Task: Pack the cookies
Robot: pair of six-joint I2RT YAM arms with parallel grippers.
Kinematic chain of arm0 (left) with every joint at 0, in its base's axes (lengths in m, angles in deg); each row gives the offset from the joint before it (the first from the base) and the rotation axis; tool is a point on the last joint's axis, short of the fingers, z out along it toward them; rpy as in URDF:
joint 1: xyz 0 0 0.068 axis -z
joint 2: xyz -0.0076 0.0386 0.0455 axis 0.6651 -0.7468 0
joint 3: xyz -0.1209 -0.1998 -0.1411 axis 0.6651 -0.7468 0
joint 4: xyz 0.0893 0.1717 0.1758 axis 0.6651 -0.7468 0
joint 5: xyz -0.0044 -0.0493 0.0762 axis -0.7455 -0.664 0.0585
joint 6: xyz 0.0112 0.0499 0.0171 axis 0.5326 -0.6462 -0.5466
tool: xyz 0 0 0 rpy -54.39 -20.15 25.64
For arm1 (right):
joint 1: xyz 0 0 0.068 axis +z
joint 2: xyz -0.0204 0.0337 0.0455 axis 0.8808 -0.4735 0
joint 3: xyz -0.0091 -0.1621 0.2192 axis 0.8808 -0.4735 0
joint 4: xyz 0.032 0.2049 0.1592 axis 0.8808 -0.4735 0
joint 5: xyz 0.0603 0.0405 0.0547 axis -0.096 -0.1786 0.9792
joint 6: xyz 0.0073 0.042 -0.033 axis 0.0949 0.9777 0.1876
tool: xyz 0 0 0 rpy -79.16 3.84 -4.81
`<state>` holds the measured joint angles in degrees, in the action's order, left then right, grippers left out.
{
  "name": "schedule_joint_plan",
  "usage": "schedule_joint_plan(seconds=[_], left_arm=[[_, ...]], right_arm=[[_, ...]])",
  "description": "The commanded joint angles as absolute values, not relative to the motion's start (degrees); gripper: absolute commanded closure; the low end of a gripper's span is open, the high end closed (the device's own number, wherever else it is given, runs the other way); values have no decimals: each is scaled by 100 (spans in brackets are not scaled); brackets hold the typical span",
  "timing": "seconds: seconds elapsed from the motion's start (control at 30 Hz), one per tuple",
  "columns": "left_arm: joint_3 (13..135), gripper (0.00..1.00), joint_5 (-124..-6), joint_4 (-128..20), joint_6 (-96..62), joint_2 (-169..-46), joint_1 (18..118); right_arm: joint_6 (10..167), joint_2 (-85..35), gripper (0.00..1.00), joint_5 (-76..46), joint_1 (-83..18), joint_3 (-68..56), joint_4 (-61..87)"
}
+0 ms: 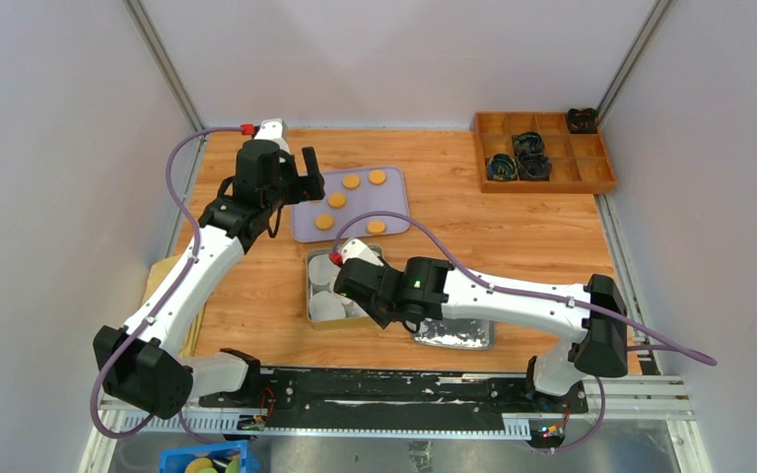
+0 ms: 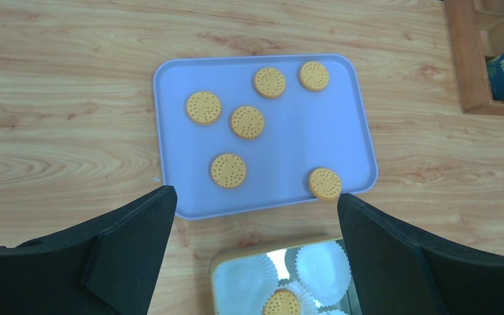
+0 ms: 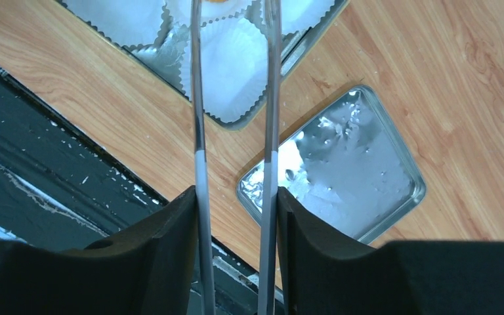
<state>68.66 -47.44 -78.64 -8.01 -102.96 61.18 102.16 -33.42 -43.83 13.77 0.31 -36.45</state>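
Your left gripper (image 2: 254,197) hangs wide open above six cookies (image 2: 247,122) on the tray (image 2: 289,144); your right gripper (image 3: 236,197) clamps metal tongs (image 3: 199,131) over the tin (image 1: 308,286) by the worktop's (image 1: 513,227) near edge.

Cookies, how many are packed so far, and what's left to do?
Done: one cookie sits in the tin. In hand: the right tool grips tongs whose tips reach over the tin; whether they hold anything is cut off. Left: six cookies lie on the tray, under the open left tool, and the lid lies off beside the tin.
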Motion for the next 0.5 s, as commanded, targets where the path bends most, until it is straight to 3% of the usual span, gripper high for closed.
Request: schedule_joint_plan(seconds=[0.0,0.47], left_arm=[[6888,0,-4703,-7869,-861,-10164,6146],[7121,0,-4578,-7900,-844,-10134,6146]], right_arm=[[10253,-3271,55,-4960,1375,211,-3602],[9611,-3515,59,-4656,-230,409,-2507]])
